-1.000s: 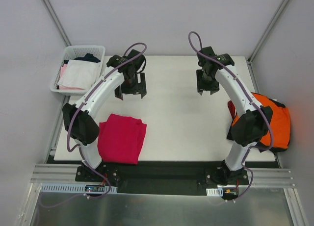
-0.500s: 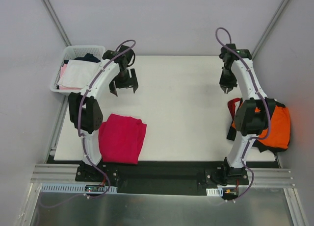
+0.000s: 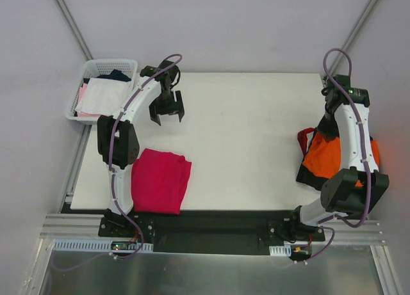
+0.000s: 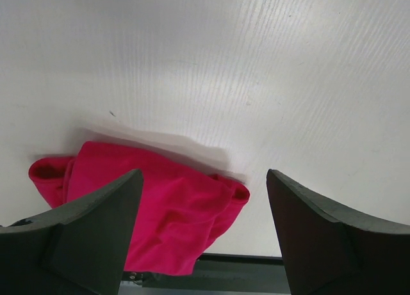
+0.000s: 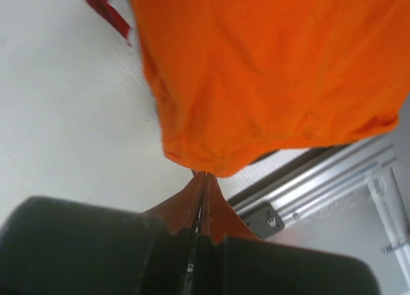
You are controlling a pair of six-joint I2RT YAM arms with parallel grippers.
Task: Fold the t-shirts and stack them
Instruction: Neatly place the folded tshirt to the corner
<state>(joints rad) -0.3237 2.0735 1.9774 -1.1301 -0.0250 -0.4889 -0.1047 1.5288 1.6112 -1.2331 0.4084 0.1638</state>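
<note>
At the far left, a white mesh basket is sitting off the desk's far corner. It is holding a folded white garment with a pink garment peeking out at its left. Something dark is lying behind them, too small to identify.

Just to the right, the left pincer is hovering over bare desk with its jaws spread wide and gripping nothing. In the left wrist view its two dark fingers are filling the lower corners, cut off by the frame.

The crimson t-shirt is lying folded at the near-left of the desk. Its long axis is running from the near edge toward the far side, leaning slightly right. The left arm's elbow is covering its far-left corner. No neck label is showing, so I cannot tell which end is the collar.

Toward the right edge, a dark red strip is poking out beside the orange t-shirt, which is lying crumpled there, its long axis unclear. The right arm is hiding much of it. Black cloth is showing along its near-left side.

The right pincer is pressed fully closed, its tips over the orange t-shirt. I cannot tell whether it is nipping the cloth. A metal rail is showing beyond.
</note>
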